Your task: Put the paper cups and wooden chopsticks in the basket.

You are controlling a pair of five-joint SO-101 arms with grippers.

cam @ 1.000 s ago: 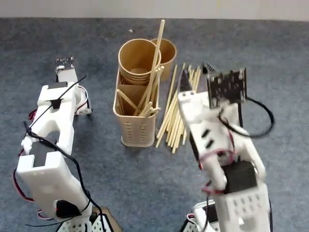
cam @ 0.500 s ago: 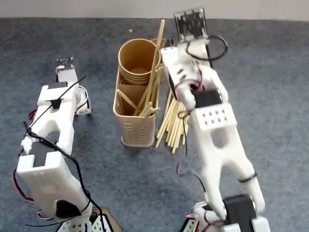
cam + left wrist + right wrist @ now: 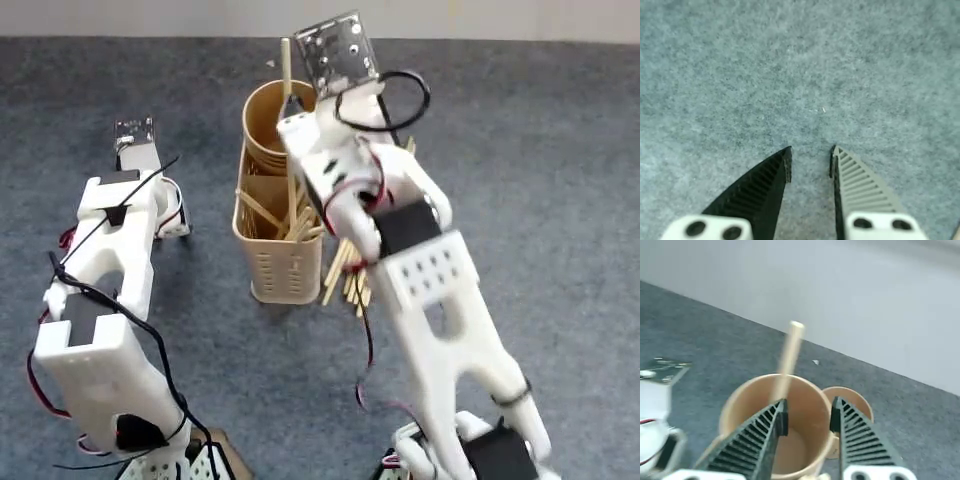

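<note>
The left hand point(image 3: 811, 151) hangs close above the grey, felt-like covering of the bench point(image 3: 790, 60). Its two ribbed fingers point(image 3: 765, 185), one black and one pale grey, stand apart, with the covering showing between them.

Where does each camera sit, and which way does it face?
High: fixed above, looking down on table; left arm, right arm, basket, cups.
Left wrist: on left arm, facing down at table; open left gripper.
Right wrist: on right arm, facing cups and wall; open right gripper.
Shared: high and right wrist both show cups and upright chopstick.
</note>
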